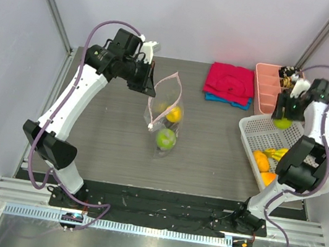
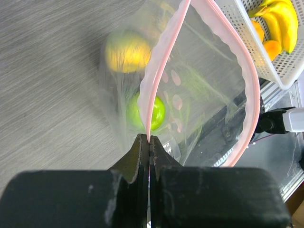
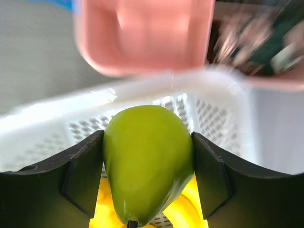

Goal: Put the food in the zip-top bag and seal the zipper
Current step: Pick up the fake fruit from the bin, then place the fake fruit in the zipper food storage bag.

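1. The left end effector [image 2: 149, 142] is pinched tight on the zipper [image 2: 249, 71], its jaws together on the pale pink strip partway along one side of the mouth.
2. From that pinch the zip-top bag [image 1: 164, 114] hangs down to the tabletop [image 1: 107, 127], and its mouth gapes open in a loop.
3. Two pieces of food lie inside the bag: a yellow-orange fruit [image 1: 174, 114] and, below it, a round green fruit [image 1: 166, 139].
4. The right end effector [image 3: 147, 190] holds a green pear [image 3: 147, 142], with a finger pressed against each side of it.
5. The pear is above the far end of the white basket [image 1: 247, 133], well apart from the bag.
6. The bananas [image 1: 277, 154] and oranges [image 1: 262, 161] lie in the basket.
7. A pink tray [image 1: 265, 83] stands just behind the basket, and beside it a folded red cloth [image 1: 229, 80] rests on a blue cloth [image 1: 227, 100].
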{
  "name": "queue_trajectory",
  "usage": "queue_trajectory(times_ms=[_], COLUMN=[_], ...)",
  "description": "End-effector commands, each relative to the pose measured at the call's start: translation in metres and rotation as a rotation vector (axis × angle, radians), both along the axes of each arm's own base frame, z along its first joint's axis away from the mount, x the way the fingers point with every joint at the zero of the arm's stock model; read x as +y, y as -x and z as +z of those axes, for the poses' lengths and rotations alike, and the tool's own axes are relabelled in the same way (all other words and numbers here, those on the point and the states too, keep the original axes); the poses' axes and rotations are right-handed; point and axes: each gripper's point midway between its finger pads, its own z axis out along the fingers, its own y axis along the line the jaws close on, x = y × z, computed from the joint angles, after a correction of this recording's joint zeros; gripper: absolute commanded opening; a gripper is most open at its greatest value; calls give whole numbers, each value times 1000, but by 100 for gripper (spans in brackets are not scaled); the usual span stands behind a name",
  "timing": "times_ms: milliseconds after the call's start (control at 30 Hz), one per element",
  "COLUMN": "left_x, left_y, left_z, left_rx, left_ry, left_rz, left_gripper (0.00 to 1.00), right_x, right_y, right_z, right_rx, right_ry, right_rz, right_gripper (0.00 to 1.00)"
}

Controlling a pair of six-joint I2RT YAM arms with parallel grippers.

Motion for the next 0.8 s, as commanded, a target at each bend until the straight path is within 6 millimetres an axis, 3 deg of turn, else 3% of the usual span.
queue_trajectory(times_ms=[0, 67, 100, 133, 167, 233, 267, 300, 333, 367, 400, 467, 500, 600, 633, 767], left_x=[0, 0, -1, -1, -2, -1, -2, -2, -1, -1, -2, -2, -2, -2, -2, -3], left_y=[-1, -2, -1, -1, -2, -2, -1, 0, 1, 1, 1, 1, 1, 0, -1, 0], left_z=[10, 9, 8, 9, 9, 10, 12, 12, 12, 12, 14, 14, 14, 14, 14, 15], left_rx=[-57, -55, -52, -52, -51, -51, -53, -52, -47, -44, -46, -46, -48, -49, -45, -38], left_ry=[8, 5, 6, 10, 13, 11, 15, 16, 14, 12, 15, 15, 14, 15, 15, 24], left_rz=[-20, -20, -21, -24, -26, -23, -27, -30, -32, -32, -33, -35, -32, -25, -21, -20], left_gripper=[0, 0, 0, 0, 0, 0, 0, 0, 0, 0, 0, 0, 0, 0, 0, 0], right_x=[54, 96, 135, 160, 202, 252, 290, 307, 323, 341, 365, 395, 421, 451, 466, 485], right_y=[-24, -30, -28, -27, -23, -10, -2, 10, 17, 20, 41, 53, 70, 79, 88, 87], right_z=[154, 203, 220, 243, 260, 291, 312, 331, 329, 351, 362, 366, 366, 356, 344, 301], right_rx=[-315, -416, -436, -482, -507, -565, -611, -660, -656, -749, -757, -774, -749, -724, -698, -659], right_ry=[-110, -194, -260, -287, -338, -431, -512, -554, -611, -647, -707, -750, -785, -797, -793, -709], right_rz=[123, 222, 286, 335, 407, 523, 590, 632, 661, 715, 762, 820, 875, 900, 936, 945], right_gripper=[45, 43, 43, 43, 43, 43, 43, 43, 43, 43, 43, 43, 43, 43, 43, 43])
